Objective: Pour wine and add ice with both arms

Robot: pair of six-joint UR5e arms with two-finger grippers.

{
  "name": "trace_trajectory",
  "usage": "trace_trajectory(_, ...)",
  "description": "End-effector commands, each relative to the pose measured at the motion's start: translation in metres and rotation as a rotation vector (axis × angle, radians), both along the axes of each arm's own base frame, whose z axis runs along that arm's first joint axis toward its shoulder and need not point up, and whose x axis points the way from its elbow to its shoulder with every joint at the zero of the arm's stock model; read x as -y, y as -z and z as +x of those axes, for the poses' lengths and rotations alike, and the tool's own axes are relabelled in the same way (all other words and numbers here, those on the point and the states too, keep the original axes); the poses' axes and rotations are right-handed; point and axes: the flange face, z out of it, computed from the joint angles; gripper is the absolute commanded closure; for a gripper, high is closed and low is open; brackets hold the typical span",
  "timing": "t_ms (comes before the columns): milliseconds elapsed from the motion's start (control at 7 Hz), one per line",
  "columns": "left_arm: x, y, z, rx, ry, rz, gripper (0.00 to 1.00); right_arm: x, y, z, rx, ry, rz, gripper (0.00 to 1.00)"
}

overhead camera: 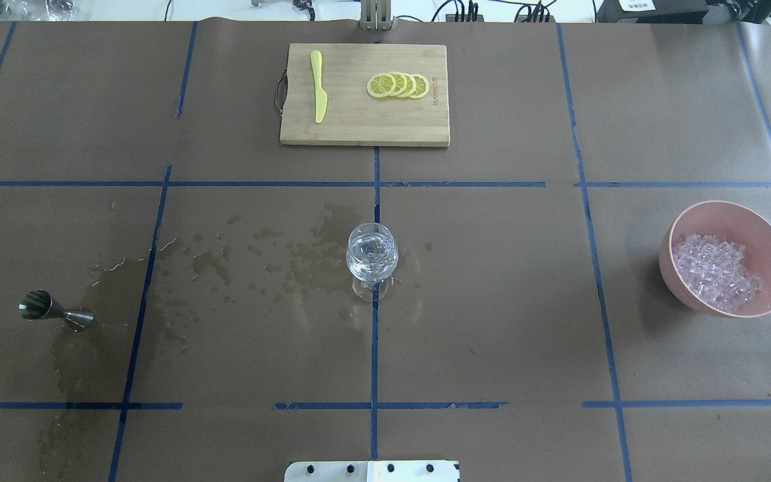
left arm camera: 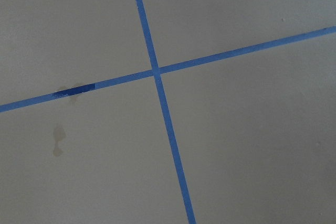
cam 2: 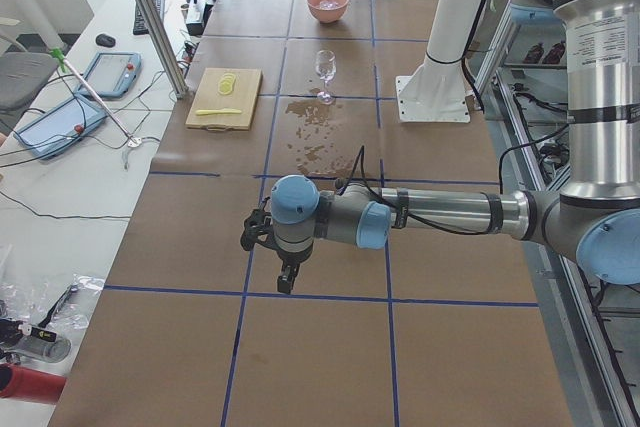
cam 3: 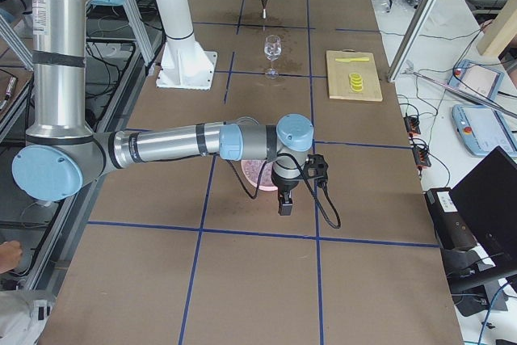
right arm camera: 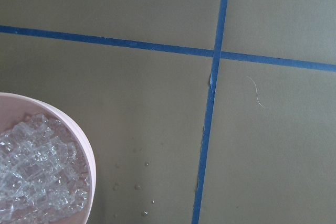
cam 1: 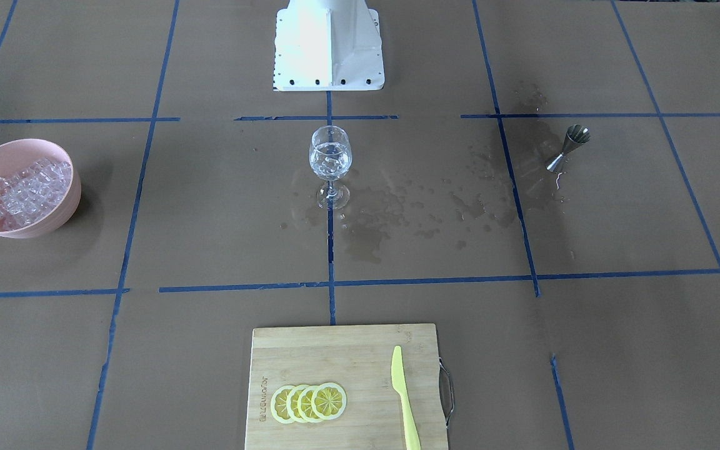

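Note:
A stemmed wine glass (cam 1: 330,164) stands upright at the table's centre, also in the overhead view (overhead camera: 371,258). It holds clear liquid, the wine (overhead camera: 371,253), with glassy lumps in it. The ice (cam 1: 29,190) fills a pink bowl (cam 1: 54,219), also in the overhead view (overhead camera: 676,281) and the right wrist view (right arm camera: 79,135). A steel jigger (cam 1: 568,147) stands on wet paper. My left gripper (cam 2: 285,282) hangs over bare paper at the robot's left end. My right gripper (cam 3: 285,204) hangs just beside the bowl. I cannot tell whether either is open or shut.
A wooden cutting board (overhead camera: 359,127) at the far side carries lemon slices (overhead camera: 399,85) and a yellow knife (overhead camera: 318,87). Dark wet stains (overhead camera: 292,261) spread between glass and jigger. The white pedestal (cam 1: 329,47) stands at the robot's side.

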Motion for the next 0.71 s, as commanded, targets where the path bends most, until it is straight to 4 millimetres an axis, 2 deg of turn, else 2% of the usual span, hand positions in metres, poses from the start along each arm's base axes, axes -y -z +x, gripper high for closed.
trace_trajectory(0, -0.011, -0.025, -0.001, 0.055, -0.001, -0.057, 0.0, -0.007, -0.005, 0.0, 0.006, 0.005, -0.004, 0.0)
trace_trajectory(143, -0.009, -0.029, -0.001, 0.058, -0.002, -0.056, 0.0, -0.011, -0.003, 0.0, 0.016, 0.021, 0.012, 0.0)
trace_trajectory(286, -0.004, -0.022, -0.001, 0.059, -0.001, -0.04, 0.0, -0.01, -0.011, 0.0, 0.014, 0.02, -0.006, 0.0)
trace_trajectory(571, 0.0, -0.02, 0.0, 0.054, -0.001, -0.027, 0.0, -0.01, -0.003, -0.003, 0.061, 0.016, -0.003, 0.0)
